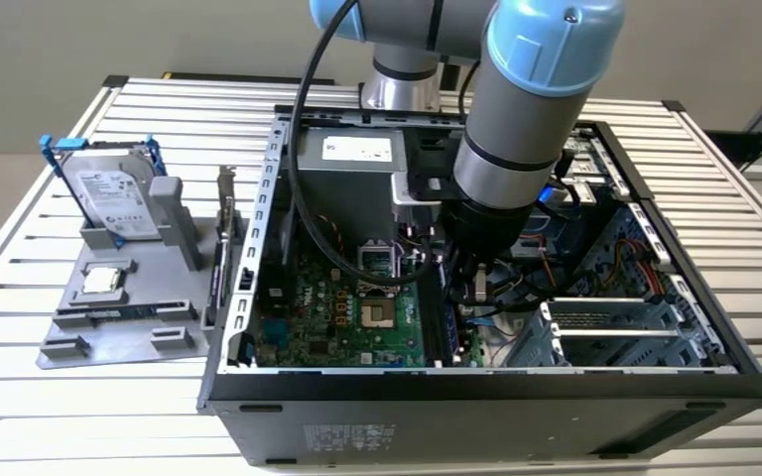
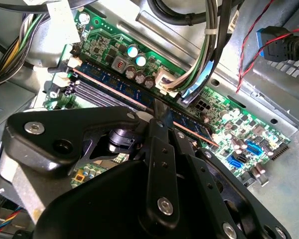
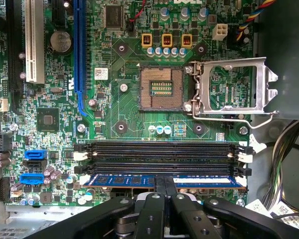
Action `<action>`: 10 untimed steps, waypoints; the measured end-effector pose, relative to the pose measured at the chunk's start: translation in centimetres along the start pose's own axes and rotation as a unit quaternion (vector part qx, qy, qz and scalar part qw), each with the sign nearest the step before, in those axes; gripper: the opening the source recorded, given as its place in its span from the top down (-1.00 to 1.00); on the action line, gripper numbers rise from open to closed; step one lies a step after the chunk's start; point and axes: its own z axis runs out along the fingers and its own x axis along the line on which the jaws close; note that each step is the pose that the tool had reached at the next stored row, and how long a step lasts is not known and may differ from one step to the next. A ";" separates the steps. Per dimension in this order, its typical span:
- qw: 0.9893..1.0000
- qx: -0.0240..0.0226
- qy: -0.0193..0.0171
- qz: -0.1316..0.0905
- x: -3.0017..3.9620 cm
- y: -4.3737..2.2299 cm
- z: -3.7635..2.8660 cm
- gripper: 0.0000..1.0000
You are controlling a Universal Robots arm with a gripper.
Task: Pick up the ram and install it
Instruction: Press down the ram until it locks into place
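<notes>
Arm reaching into open computer case, claw on ram at its slot.

Exterior view: the arm (image 1: 520, 129) descends into the open computer case (image 1: 487, 382) on a slatted table (image 1: 37, 397); toward the exterior view's left, a grey holder (image 1: 123, 317) carries a hard drive (image 1: 114, 198) in a blue frame. Second wrist view: the gripper (image 2: 157, 117) has its black fingers (image 2: 162, 149) pressed together on the ram (image 2: 124, 92), which stands on edge in a slot beside black empty slots (image 2: 97, 94). First wrist view: the ram (image 3: 124, 180), blue-edged with dark chips, lies in the slot nearest the gripper (image 3: 164, 185), clamped at its middle; three empty slots (image 3: 164, 157) and the processor socket (image 3: 162, 88) lie beyond on the green motherboard (image 3: 114, 114).
</notes>
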 end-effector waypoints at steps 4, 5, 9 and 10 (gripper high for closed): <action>1.000 0.000 0.000 0.000 -0.01 0.00 -0.18 1.00; 1.000 0.000 -0.001 0.000 -0.02 0.00 -0.31 1.00; 1.000 0.000 0.000 0.000 0.00 0.01 -1.21 1.00; 1.000 0.000 0.000 0.000 0.01 0.02 -1.56 1.00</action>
